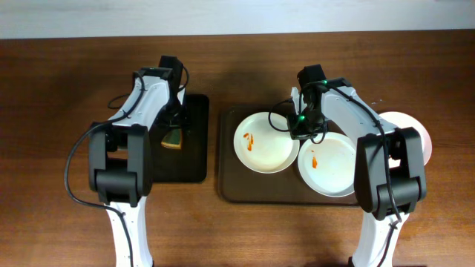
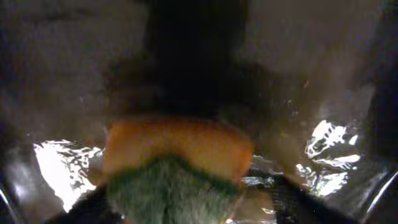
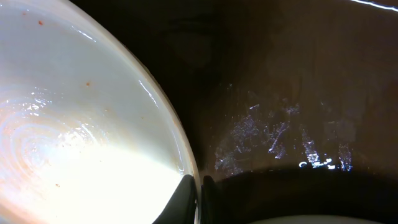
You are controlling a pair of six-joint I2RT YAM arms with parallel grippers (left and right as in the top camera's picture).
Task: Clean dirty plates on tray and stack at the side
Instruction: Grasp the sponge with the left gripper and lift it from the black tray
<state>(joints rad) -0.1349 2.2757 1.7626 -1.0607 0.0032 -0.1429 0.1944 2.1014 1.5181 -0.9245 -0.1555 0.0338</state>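
Two white plates with orange-red smears lie on the brown tray (image 1: 228, 189): the left plate (image 1: 269, 152) and the right plate (image 1: 338, 174). A third plate (image 1: 415, 127) lies on the table right of the tray, partly hidden by my right arm. My right gripper (image 1: 304, 132) is shut on the left plate's right rim; in the right wrist view the fingers (image 3: 200, 196) pinch the rim of that plate (image 3: 81, 124) over the tray (image 3: 280, 93). My left gripper (image 1: 172, 127) is open around a yellow-and-green sponge (image 2: 174, 158) over the black tray.
The smaller black tray (image 1: 191, 159) lies left of the brown tray, under my left arm; its glossy surface shows in the left wrist view (image 2: 56, 93). The sponge also shows in the overhead view (image 1: 172, 140). Both trays sit on a wooden table (image 1: 44, 148).
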